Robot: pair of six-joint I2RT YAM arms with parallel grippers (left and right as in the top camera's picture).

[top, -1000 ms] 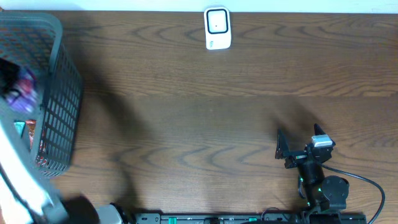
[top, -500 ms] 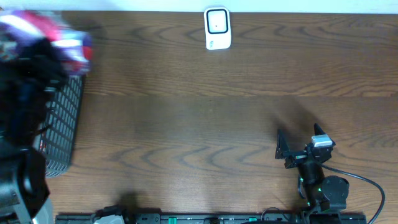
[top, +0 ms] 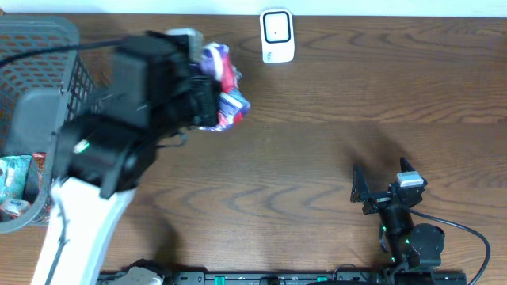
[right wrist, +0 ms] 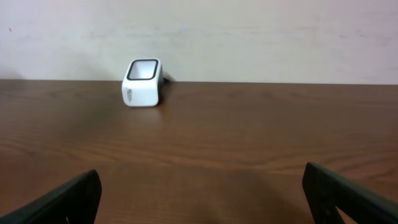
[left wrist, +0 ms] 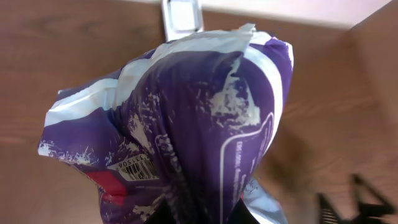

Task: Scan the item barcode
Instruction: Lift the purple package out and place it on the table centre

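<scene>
Above the bench (top: 317,158), near the scanner (top: 277,36), grasping a purple packet (top: 226,85) with the left tool (top: 207,95), right tool (top: 383,182) released.

A small white barcode label (left wrist: 138,168) sits at the lower left of the purple packet (left wrist: 199,118) in the left wrist view. Its digits are too blurred to read. To its right, a white-outlined panel of fine print (left wrist: 245,158) is equally illegible. No brand name can be made out anywhere.
</scene>
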